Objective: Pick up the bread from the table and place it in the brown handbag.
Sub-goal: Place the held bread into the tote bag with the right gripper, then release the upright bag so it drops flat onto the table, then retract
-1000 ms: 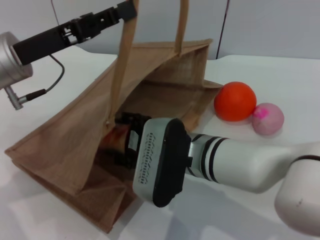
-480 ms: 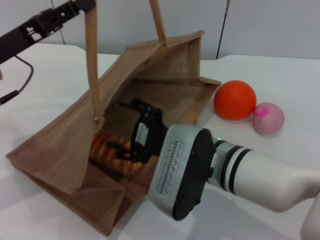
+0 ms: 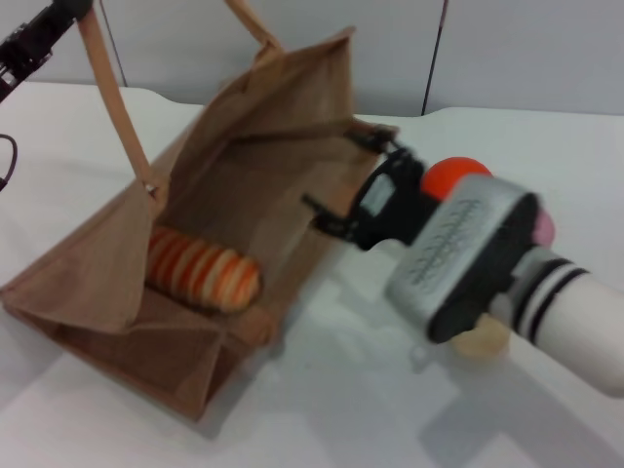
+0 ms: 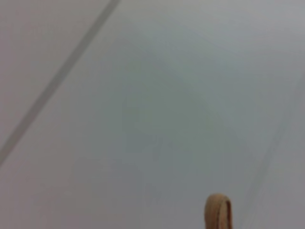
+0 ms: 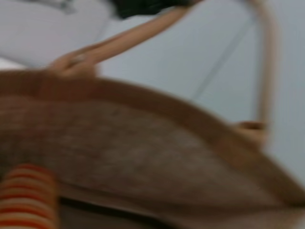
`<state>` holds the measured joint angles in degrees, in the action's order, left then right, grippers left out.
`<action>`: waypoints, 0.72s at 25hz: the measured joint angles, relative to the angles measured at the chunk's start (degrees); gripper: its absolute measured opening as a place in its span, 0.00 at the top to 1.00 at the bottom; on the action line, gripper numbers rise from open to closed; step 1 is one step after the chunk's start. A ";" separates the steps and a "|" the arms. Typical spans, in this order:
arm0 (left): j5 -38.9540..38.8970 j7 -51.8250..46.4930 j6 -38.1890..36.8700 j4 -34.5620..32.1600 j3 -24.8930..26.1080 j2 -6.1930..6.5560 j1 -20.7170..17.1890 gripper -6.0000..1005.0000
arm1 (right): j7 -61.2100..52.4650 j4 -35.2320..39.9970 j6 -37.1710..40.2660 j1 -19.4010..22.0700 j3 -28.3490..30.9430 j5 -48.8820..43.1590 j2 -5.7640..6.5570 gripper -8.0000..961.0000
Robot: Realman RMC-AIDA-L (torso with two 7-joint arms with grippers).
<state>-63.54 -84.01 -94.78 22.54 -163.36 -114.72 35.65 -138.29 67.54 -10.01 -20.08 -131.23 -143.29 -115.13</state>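
Surface finishes, as I see them

My handbag is coarse, matt woven cloth; the bread inside looks smooth and ridged; the table is smooth white; my right gripper is matt black plastic.

Lab-like: bare white table, plain grey wall.

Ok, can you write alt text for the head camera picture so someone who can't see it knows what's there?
A striped bread loaf lies inside a brown handbag tipped open on a white table. The right gripper, jaws open and empty, is outside the bag's mouth, while the left gripper holds one handle up.
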 joint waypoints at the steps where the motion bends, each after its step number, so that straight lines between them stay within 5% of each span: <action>1: -0.54 0.84 1.93 -0.05 0.02 -0.34 -0.13 0.79 | -0.03 -0.34 -2.43 1.23 0.55 0.01 -0.01 0.07; 6: -2.54 8.70 9.53 -1.48 0.04 -1.55 -0.24 0.79 | -1.13 -4.13 -17.10 4.16 0.69 1.78 -0.32 0.07; 16: -7.42 35.79 28.56 -15.03 0.06 -1.72 1.43 0.78 | -16.80 -21.87 -54.61 4.52 -3.35 4.44 -0.53 0.07; 18: -9.18 40.09 29.99 -17.37 0.06 -1.80 1.58 0.69 | -19.35 -25.69 -59.66 4.10 -3.79 4.45 -0.61 0.07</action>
<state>-72.72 -43.93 -64.79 5.16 -163.30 -116.52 37.22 -157.65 41.85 -69.67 -15.99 -135.03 -138.85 -115.74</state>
